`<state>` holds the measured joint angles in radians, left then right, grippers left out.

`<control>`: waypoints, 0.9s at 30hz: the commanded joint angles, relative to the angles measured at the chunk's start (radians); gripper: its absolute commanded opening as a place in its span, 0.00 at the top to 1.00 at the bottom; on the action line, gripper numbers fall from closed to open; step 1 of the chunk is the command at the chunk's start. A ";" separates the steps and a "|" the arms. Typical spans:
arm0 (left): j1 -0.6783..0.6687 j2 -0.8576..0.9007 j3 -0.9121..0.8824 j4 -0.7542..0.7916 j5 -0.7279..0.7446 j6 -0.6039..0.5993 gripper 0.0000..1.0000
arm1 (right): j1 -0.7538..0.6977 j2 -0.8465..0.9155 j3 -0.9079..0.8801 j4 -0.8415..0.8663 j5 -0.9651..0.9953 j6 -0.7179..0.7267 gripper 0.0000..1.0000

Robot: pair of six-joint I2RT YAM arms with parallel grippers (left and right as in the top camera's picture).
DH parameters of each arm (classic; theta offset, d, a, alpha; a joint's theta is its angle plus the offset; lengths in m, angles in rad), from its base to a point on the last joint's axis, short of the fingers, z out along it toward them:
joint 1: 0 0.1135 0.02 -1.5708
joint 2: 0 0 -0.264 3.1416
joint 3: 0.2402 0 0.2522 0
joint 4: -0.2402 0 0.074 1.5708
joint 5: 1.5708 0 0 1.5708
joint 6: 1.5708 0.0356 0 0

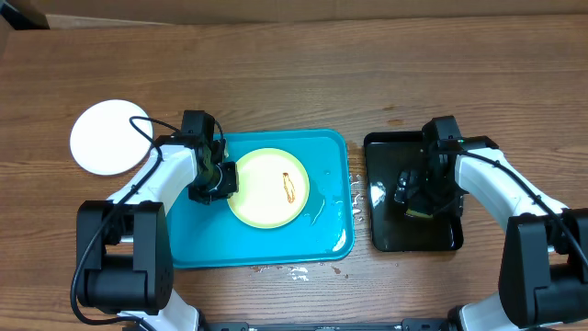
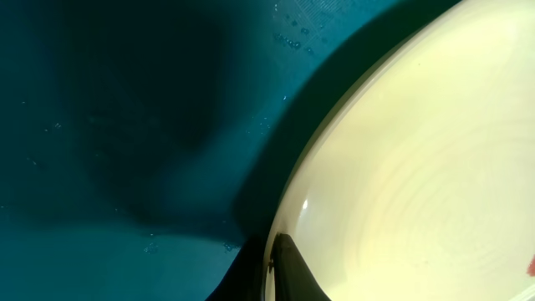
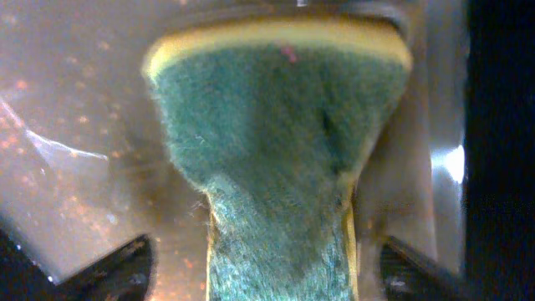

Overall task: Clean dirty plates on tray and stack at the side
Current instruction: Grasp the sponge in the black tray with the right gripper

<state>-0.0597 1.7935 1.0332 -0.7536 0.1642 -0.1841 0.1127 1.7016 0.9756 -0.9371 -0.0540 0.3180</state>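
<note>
A pale yellow-green plate (image 1: 266, 188) with a brown smear (image 1: 289, 187) lies on the turquoise tray (image 1: 276, 244). My left gripper (image 1: 225, 179) is shut on the plate's left rim. In the left wrist view one finger sits on top of the plate (image 2: 418, 167) and one under it (image 2: 272, 247), over the tray floor (image 2: 125, 125). A white plate (image 1: 110, 136) lies on the table at far left. No other white plate shows. My right gripper (image 1: 415, 193) is open, its fingers (image 3: 267, 267) apart on both sides of a green and yellow sponge (image 3: 276, 125).
The sponge lies in a glossy black tray (image 1: 404, 234) right of the turquoise tray. Water drops lie on the table between the trays (image 1: 356, 198) and in front of the turquoise tray (image 1: 294, 269). A cardboard edge runs along the back.
</note>
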 commanded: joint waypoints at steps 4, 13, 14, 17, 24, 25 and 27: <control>-0.008 0.030 -0.040 0.014 -0.067 -0.007 0.94 | 0.011 -0.014 -0.043 0.016 -0.025 0.053 0.32; -0.008 0.030 -0.040 0.014 -0.068 -0.007 0.94 | 0.011 -0.014 -0.150 0.150 -0.026 0.036 0.96; -0.008 0.030 -0.040 0.014 -0.068 -0.007 0.95 | 0.011 -0.015 -0.146 0.135 -0.026 0.026 0.96; -0.008 0.030 -0.040 0.014 -0.068 -0.007 0.95 | 0.011 -0.018 -0.111 0.081 -0.027 0.016 0.92; -0.008 0.030 -0.040 0.015 -0.067 -0.007 0.95 | 0.011 -0.018 -0.016 0.028 -0.026 -0.023 0.30; -0.008 0.030 -0.040 0.015 -0.067 -0.007 0.95 | 0.011 -0.018 -0.016 0.051 -0.018 -0.037 0.29; -0.008 0.030 -0.040 0.014 -0.067 -0.007 0.95 | 0.011 -0.016 -0.017 0.078 0.022 -0.036 0.29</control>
<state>-0.0597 1.7935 1.0317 -0.7494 0.1650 -0.1841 0.1196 1.6764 0.9321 -0.8833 -0.0742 0.3000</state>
